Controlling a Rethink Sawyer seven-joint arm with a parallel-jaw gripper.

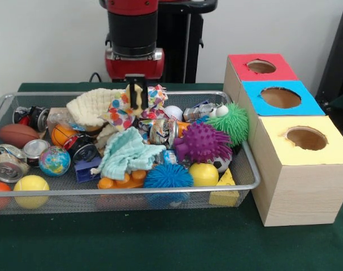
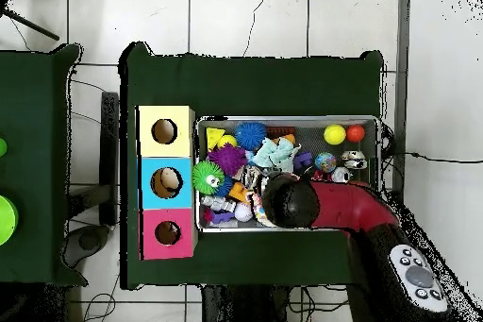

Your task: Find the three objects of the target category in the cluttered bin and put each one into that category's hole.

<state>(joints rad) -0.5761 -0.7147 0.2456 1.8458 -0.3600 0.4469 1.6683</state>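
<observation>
the gripper (image 1: 137,95) is hanging low over the back of the wire mesh bin (image 1: 247,169), its tips just above or touching a colourful patterned cloth (image 1: 121,113); whether it is spread or pressed together, i cannot tell. in the overhead view the arm's black wrist (image 2: 290,201) is covering that part of the bin.

the bin is sitting on the green surface (image 1: 160,243), crowded with things. a cream knitted cloth (image 1: 92,106) is lying beside the patterned one, and a mint green cloth (image 1: 126,151) is lying in the middle, partly over an orange toy (image 1: 121,180). a purple spiky ball (image 1: 203,142), a green spiky ball (image 1: 233,122) and a blue spiky ball (image 1: 168,176) are sitting toward the boxes' side. a small football (image 1: 17,134), a globe ball (image 1: 54,161), two yellow balls (image 1: 31,185) and crushed cans (image 1: 8,162) are lying around the rest.

just beside the bin three wooden boxes are standing in a row, each with a round hole on top: a red-topped box (image 1: 260,66), a blue-topped box (image 1: 279,97) and a yellow-topped box (image 1: 304,140).
</observation>
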